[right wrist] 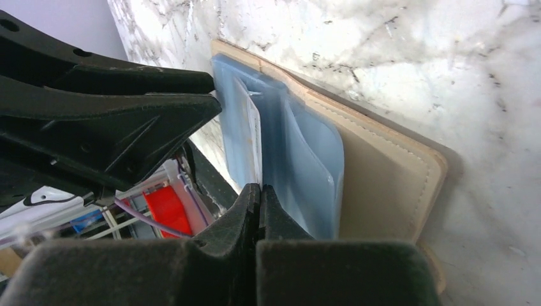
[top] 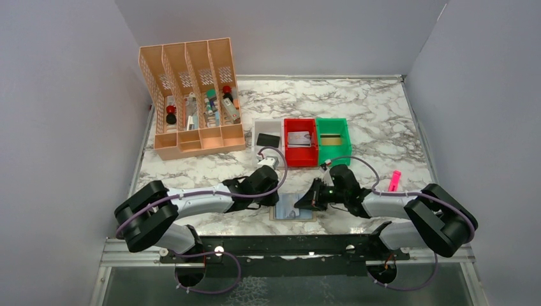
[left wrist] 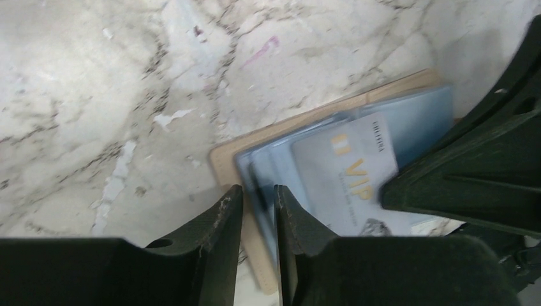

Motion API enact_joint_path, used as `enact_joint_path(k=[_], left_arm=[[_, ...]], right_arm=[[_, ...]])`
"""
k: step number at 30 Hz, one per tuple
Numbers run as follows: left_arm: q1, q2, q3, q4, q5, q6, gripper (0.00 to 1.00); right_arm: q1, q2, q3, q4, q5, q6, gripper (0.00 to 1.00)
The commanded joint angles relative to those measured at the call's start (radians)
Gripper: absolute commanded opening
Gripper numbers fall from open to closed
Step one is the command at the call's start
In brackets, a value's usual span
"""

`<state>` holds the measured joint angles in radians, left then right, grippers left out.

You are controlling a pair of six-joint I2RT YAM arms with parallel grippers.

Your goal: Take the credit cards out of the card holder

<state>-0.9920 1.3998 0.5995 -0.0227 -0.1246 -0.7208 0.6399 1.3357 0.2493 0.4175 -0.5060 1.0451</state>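
Note:
The card holder point(top: 288, 215), tan-bordered with blue-grey panels, lies open at the table's near edge between both arms. My left gripper point(left wrist: 258, 191) straddles its left edge point(left wrist: 228, 159), jaws nearly together on the tan border and blue panel. A light grey credit card point(left wrist: 344, 172) with gold VIP lettering sticks halfway out of a panel. My right gripper point(right wrist: 260, 187) is shut on that card's thin edge point(right wrist: 256, 131), beside the bulging blue sleeve point(right wrist: 306, 159). Other credit cards lie in bins: a black one point(top: 268, 139), a silver one point(top: 298, 138), a striped one point(top: 330, 137).
White point(top: 256, 131), red point(top: 288, 153) and green point(top: 346, 137) bins stand in a row behind the holder. An orange slotted organizer point(top: 191, 137) fills the back left. A pink marker point(top: 395, 180) lies to the right, by the right arm.

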Motion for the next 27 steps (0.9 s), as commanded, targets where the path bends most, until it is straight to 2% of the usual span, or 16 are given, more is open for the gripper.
enact_joint_path(k=[1, 13, 16, 21, 27], left_arm=[[-0.001, -0.033, 0.025, -0.132, -0.040, 0.018, 0.30], [-0.008, -0.046, 0.040, 0.026, 0.216, 0.062, 0.48], [-0.008, -0.013, 0.028, 0.057, 0.267, 0.058, 0.48], [-0.008, 0.046, -0.001, 0.097, 0.328, 0.042, 0.42], [-0.008, 0.065, -0.035, 0.032, 0.198, -0.001, 0.29]], right_arm=[[-0.004, -0.002, 0.000, -0.090, 0.065, -0.024, 0.01], [-0.005, 0.011, 0.006, -0.119, 0.100, -0.020, 0.01], [-0.005, 0.005, 0.005, -0.124, 0.105, -0.020, 0.01], [-0.005, -0.008, 0.007, -0.137, 0.112, -0.022, 0.01], [-0.006, -0.043, 0.016, -0.181, 0.132, -0.032, 0.01]])
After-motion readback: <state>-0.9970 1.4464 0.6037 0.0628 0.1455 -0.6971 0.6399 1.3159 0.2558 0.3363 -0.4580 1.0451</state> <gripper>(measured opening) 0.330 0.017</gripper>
